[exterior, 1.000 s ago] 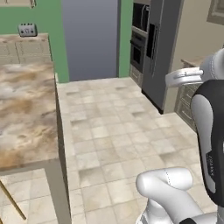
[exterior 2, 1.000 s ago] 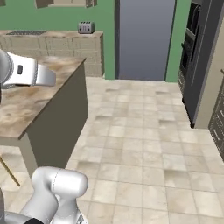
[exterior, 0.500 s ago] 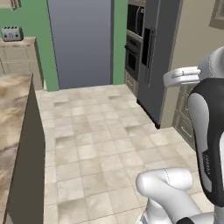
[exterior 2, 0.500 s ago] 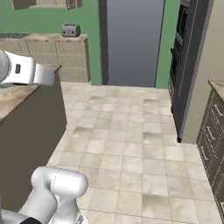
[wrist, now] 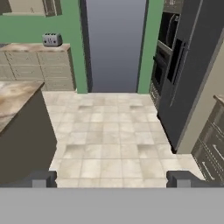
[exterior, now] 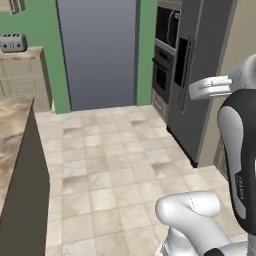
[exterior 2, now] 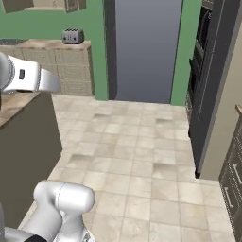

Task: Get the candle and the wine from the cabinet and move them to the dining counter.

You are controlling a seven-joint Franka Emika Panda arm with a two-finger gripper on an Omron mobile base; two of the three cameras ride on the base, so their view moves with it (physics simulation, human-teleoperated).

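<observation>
With the gripper (wrist: 112, 178) apart and empty, the base could clip the dining counter (wrist: 13, 98) at nine o'clock, probably close.

Toaster (wrist: 51, 40) sits on far-left marbled worktop (wrist: 35, 47) over beige drawer units (wrist: 37, 70). Grey doorway panel (wrist: 114, 43) set in green wall (wrist: 73, 39), far centre. Black wall oven (wrist: 164, 54) and dark refrigerator (wrist: 192, 65) stand right. Beige tiled floor (wrist: 111, 135).

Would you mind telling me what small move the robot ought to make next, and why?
Probably keep turning the base to find the cabinet: the tool is open and empty, and ahead lie only floor, a grey doorway and the dining counter edge.
</observation>
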